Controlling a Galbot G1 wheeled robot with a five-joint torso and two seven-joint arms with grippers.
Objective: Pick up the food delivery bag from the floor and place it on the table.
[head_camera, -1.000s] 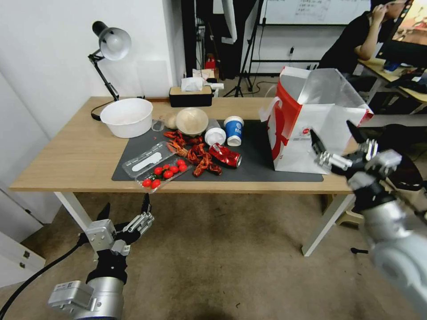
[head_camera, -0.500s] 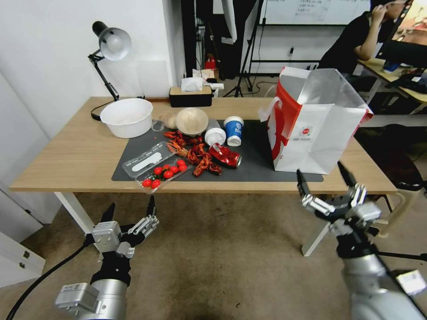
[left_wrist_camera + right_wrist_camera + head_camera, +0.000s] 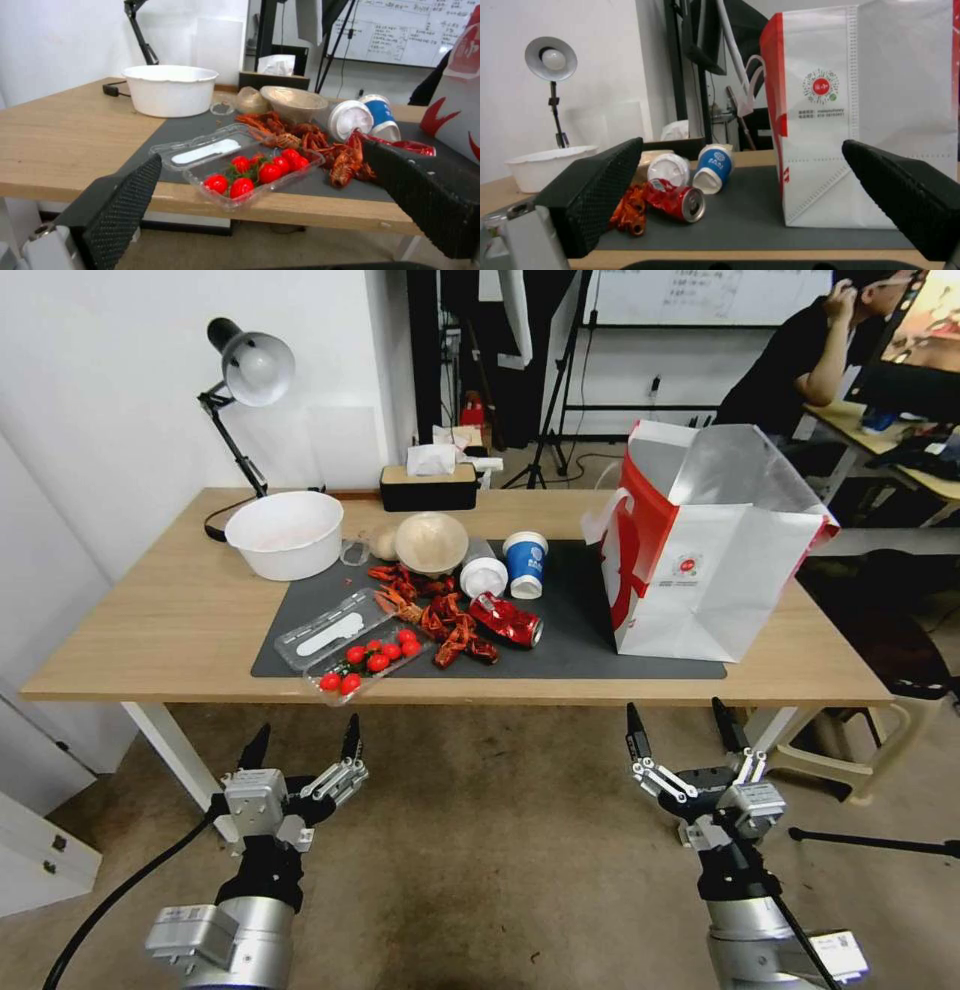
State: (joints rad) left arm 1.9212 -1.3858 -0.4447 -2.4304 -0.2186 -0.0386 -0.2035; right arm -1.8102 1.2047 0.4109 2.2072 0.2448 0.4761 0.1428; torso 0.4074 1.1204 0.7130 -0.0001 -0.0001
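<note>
The food delivery bag [image 3: 700, 560], white with red sides and foil lining, stands upright on the right part of the dark mat on the table [image 3: 150, 630]; it also shows close up as the bag [image 3: 870, 112] in the right wrist view. My right gripper [image 3: 682, 732] hangs open and empty in front of the table's front edge, below the bag, over the floor [image 3: 480, 860]. My left gripper [image 3: 302, 744] is open and empty below the front edge at the left, facing the tomato box [image 3: 240, 168].
On the mat lie a crushed red can [image 3: 507, 620], crayfish shells [image 3: 440, 620], two paper cups [image 3: 525, 560], a tomato box [image 3: 355, 645] overhanging the front edge. A white bowl [image 3: 285, 532], desk lamp [image 3: 245, 380] and tissue box [image 3: 428, 482] stand behind. A stool [image 3: 850, 740] sits right.
My right gripper has drawn away from the bag, dropping down below the table edge and shifting left. The bag stays on the table. The left gripper has shifted only slightly.
</note>
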